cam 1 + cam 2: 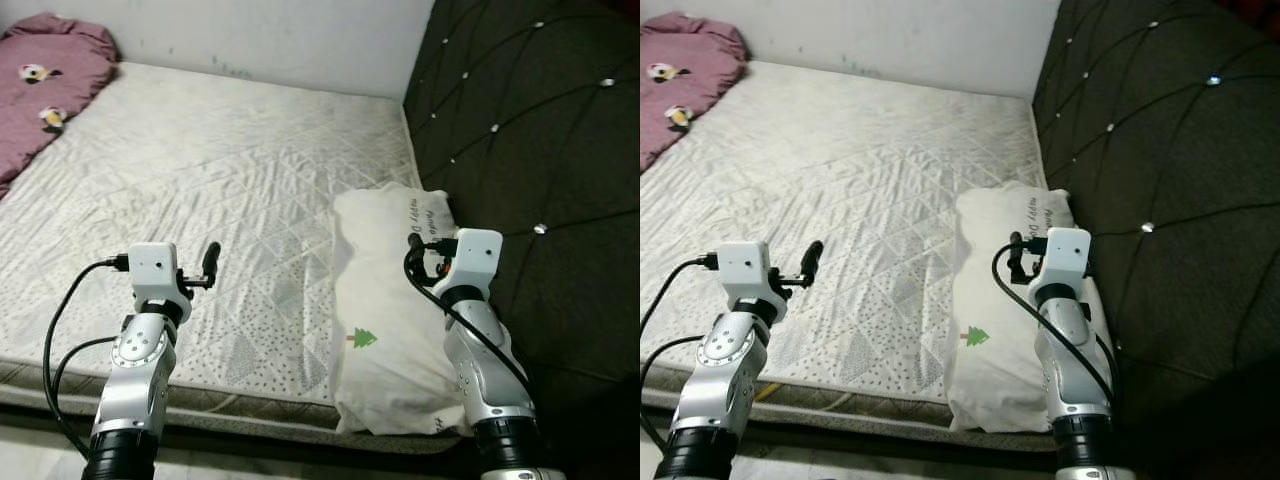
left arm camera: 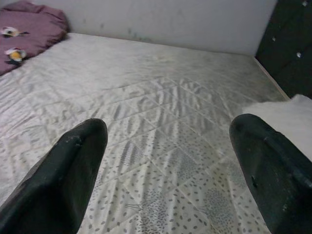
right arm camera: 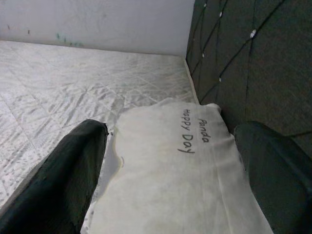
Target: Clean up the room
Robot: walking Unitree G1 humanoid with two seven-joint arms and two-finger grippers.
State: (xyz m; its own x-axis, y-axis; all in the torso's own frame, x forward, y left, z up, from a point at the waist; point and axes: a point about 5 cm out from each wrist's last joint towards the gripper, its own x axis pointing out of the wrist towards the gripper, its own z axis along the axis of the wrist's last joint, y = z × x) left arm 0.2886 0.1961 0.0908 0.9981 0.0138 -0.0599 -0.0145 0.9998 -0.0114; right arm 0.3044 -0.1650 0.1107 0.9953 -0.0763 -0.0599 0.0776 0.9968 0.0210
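Quilted mattress (image 1: 230, 180): pale, diamond-stitched, dotted panels, creased; under both grippers.
Pillow (image 1: 385, 320): white, soft, oblong, printed green tree and "Happy Day"; directly below and ahead of the right gripper (image 3: 170, 146), against the headboard.
Headboard (image 1: 540, 130): dark, tufted, studded.
Blanket (image 1: 45, 85): maroon, rumpled, far corner.
Left gripper (image 2: 168, 146): fingers spread apart, holding nothing.
Right gripper: fingers spread apart over the pillow.

head stereo: down over bed (image 1: 230, 170) | wrists: low, forward | shared: pillow (image 3: 175, 165)
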